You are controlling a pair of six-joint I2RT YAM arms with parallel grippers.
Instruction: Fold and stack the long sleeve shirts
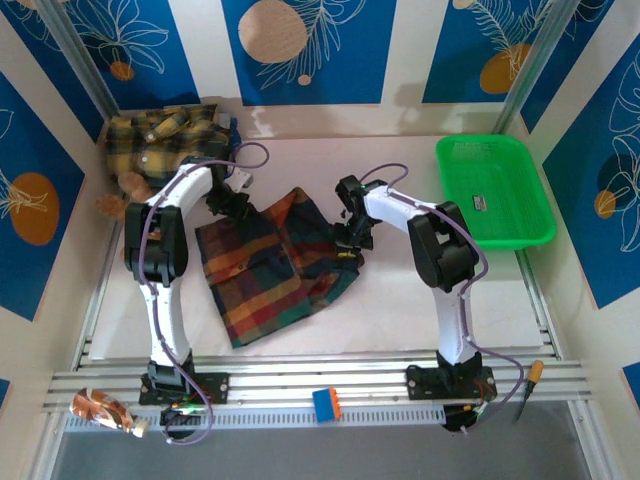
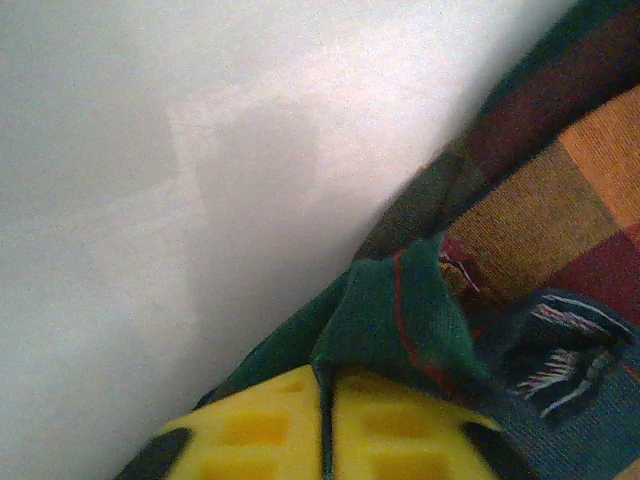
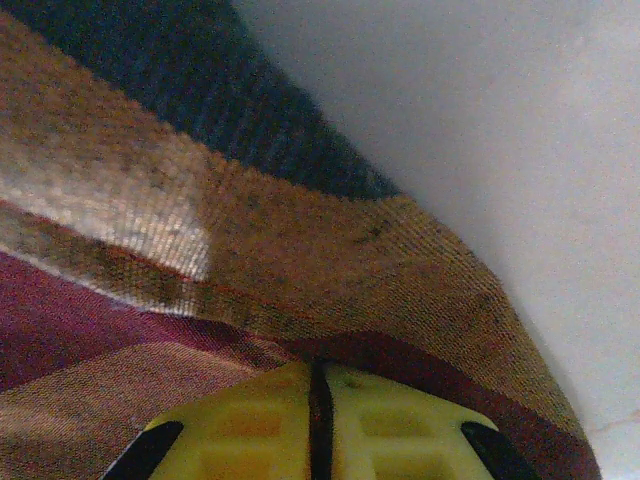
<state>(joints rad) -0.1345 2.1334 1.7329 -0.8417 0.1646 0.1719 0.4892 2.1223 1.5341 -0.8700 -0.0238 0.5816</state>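
On table (image 1: 400,310), dark plaid shirt (image 1: 270,270) diagonal

Both arms reach forward and inward, left hand (image 2: 323,400) and right hand (image 3: 319,385) pinched closed.

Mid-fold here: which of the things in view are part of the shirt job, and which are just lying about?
Part of the job:
- dark plaid shirt, pinched at its far edge by the left gripper and the right gripper
- yellow-black plaid shirt, folded in the far left corner

Just lying about:
- teddy bear
- green basket
- blue-orange block
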